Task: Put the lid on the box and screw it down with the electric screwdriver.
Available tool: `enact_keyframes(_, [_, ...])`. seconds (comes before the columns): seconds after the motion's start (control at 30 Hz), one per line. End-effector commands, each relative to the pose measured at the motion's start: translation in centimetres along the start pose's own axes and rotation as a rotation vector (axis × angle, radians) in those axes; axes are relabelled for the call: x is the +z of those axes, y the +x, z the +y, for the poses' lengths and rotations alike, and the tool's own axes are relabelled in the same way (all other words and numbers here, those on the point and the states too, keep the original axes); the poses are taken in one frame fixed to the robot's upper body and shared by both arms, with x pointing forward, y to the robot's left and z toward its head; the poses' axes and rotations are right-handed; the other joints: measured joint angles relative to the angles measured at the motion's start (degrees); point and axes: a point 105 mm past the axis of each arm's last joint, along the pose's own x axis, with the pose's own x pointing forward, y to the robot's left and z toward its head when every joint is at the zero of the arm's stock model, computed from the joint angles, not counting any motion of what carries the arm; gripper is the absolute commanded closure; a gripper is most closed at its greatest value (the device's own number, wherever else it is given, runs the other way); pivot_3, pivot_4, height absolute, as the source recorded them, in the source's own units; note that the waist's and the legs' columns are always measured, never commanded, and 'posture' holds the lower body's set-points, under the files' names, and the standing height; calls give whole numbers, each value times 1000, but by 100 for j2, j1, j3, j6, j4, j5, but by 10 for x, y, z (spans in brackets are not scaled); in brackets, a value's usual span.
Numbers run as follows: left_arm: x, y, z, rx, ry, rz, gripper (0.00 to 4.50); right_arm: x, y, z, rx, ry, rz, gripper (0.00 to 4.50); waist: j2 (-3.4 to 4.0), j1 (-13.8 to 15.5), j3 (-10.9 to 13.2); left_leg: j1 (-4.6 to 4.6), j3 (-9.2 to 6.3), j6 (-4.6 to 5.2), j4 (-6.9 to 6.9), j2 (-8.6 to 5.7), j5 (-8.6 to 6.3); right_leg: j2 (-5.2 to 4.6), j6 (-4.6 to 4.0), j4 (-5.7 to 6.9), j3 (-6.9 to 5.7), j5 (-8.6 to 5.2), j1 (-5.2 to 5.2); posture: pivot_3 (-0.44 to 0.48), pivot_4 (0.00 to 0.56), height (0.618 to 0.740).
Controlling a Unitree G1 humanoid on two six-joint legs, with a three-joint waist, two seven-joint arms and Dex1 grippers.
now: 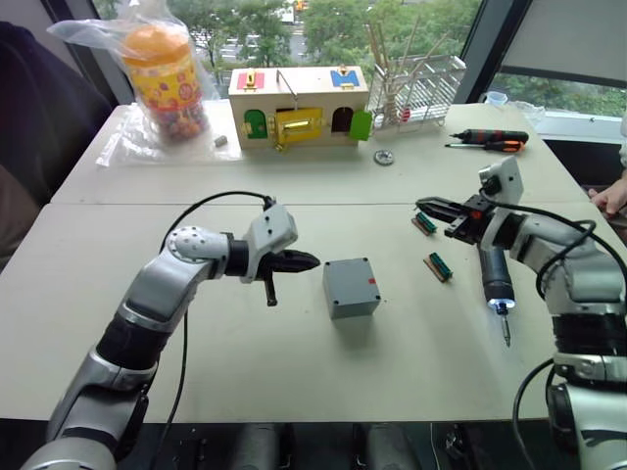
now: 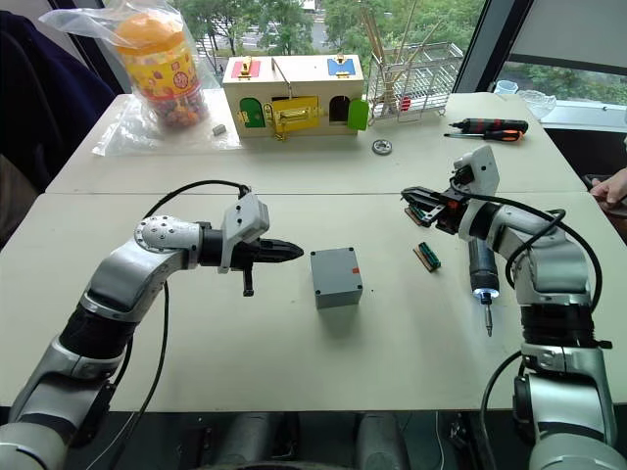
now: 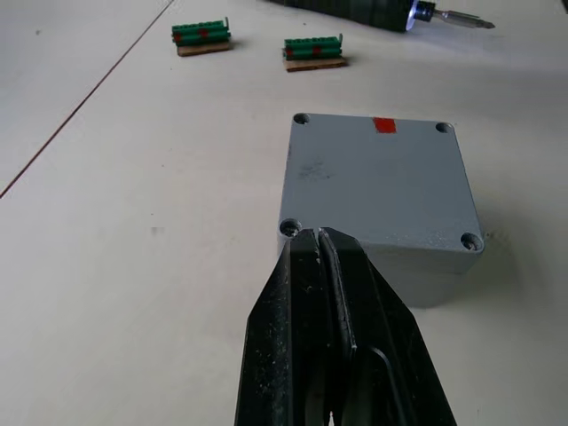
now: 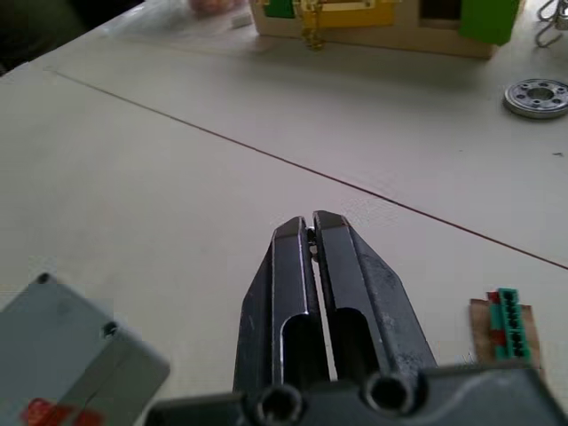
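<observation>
Right claw [image 1: 427, 205], fingers pressed together and holding a small screw, sits right of centre in the head view. Electric screwdriver [image 1: 496, 274] lies on the surface [image 1: 294, 382] just below and right of it, under that forearm, long axis running top-to-bottom of frame, bit toward the bottom edge, tip light on. So right arm is clearly nearer the tool. Left claw [image 1: 306, 260], also closed but empty, points at the box [image 1: 351, 287] at frame centre, tips just short of its near corner. Lid [image 3: 377, 177] looks already seated on the box.
</observation>
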Motion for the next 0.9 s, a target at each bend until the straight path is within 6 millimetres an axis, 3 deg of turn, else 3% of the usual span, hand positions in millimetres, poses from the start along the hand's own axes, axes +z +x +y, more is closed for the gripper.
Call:
enact_keyframes(0.03, [8, -9, -11, -41, -11, -33, 4500, 7, -1, 29, 88, -20, 0, 4470, 0, 2, 0, 0, 1, 0, 1, -1, 0, -1, 0, 0, 1, 0, 0, 0, 150, 705])
enact_keyframes(0.13, [5, -11, -16, -52, -40, -29, 4500, -3, 7, 43, 112, 13, 5, 4470, -1, 23, 0, 0, 0, 1, 1, -2, 0, -1, 0, 0, 0, 0, -1, 0, 150, 705])
enact_keyframes(0.37, [-3, -6, -13, -31, -42, 4, 4500, -14, 21, 47, 123, 32, 12, 4470, -1, 133, 0, -1, 3, 1, 2, -2, 0, 0, 0, 0, 2, 0, -3, 0, 150, 705])
enact_keyframes(0.9, [-6, -3, -12, -8, -47, 3, 4500, -23, 23, 37, 101, 36, 42, 4470, -1, 121, 0, 0, 3, 1, 4, -1, 0, 3, 0, 1, 2, 0, -2, 0, 150, 705])
